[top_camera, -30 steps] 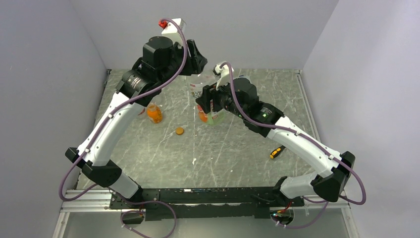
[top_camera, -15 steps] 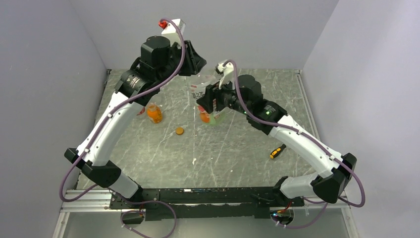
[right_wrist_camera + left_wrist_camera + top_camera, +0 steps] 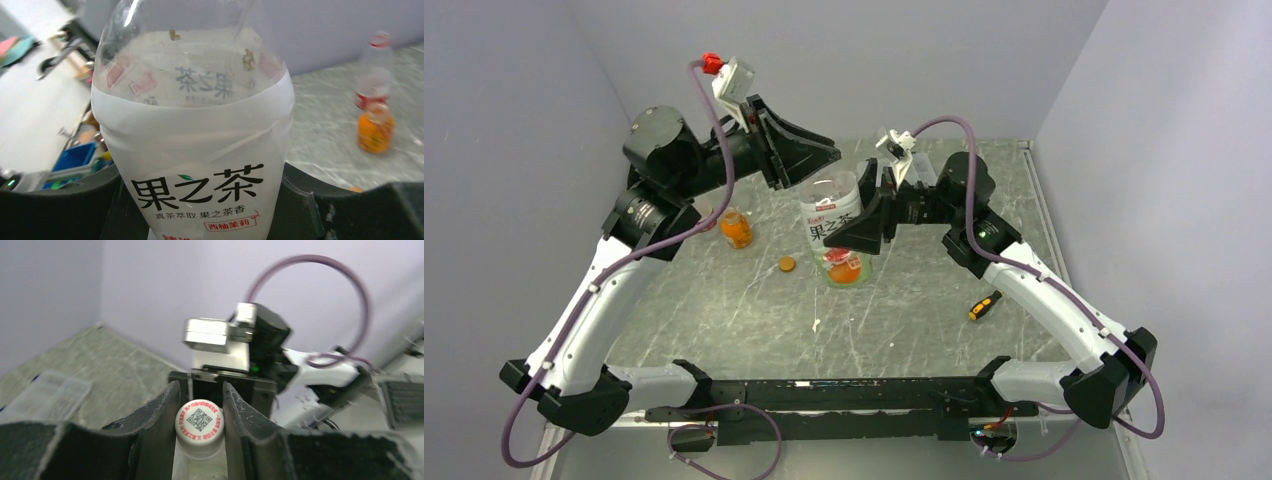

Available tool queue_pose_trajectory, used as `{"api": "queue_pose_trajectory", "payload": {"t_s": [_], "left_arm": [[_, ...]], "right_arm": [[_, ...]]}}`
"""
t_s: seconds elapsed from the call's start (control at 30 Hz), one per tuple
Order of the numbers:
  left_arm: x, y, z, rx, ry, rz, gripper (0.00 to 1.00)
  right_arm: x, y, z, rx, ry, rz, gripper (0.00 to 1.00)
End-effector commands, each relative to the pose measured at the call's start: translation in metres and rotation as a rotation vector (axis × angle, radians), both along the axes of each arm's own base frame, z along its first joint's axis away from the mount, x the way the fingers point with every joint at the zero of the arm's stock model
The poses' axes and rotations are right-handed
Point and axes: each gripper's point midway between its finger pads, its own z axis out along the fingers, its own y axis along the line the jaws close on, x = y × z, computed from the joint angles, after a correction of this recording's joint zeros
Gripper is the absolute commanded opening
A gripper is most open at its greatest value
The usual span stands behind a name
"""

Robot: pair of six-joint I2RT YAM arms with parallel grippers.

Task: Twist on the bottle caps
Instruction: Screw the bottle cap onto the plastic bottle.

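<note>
left arm [image 3: 594,300] raised, left pincer [image 3: 827,158] pointing inward, clamped | right arm [image 3: 1044,290] raised, right pincer [image 3: 856,232] pointing inward, clamped

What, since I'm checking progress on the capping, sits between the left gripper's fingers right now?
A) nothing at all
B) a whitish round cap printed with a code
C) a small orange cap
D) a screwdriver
B: the left wrist view shows the whitish round plastic cap, printed with a red code, pinched between the left gripper's fingers on the neck of the white-labelled clear plastic bottle.
</note>
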Motion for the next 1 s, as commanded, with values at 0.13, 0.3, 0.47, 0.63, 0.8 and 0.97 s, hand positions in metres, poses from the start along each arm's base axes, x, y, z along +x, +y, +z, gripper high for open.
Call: {"api": "queue_pose_trajectory", "payload": {"t_s": [0.13, 0.3, 0.47, 0.63, 0.8, 0.97], "left_arm": [[-0.098, -0.010, 0.015, -0.048, -0.165, -0.575, 0.00], [-0.105, -0.006, 0.019, -0.030, -0.198, -0.586, 0.05], [-0.073, 0.002, 0.024, -0.011, -0.195, -0.308, 0.82], [-0.015, 0.023, 0.031, -0.027, -0.140, 0.077, 0.99], [0.026, 0.034, 0.029, 0.024, -0.052, 0.272, 0.99], [0.051, 0.033, 0.025, 0.051, 0.010, 0.351, 0.96]], "right_arm": [[-0.084, -0.025, 0.080, 0.235, -0.209, 0.418, 0.04], [-0.076, -0.018, 0.077, 0.194, -0.203, 0.356, 0.04], [-0.030, -0.011, 0.059, 0.096, -0.185, 0.059, 0.04], [0.014, -0.012, 0.032, 0.000, -0.136, -0.208, 0.02], [0.042, -0.015, 0.011, -0.073, -0.113, -0.385, 0.01], [0.067, -0.011, -0.003, -0.146, -0.089, -0.519, 0.00]]}}
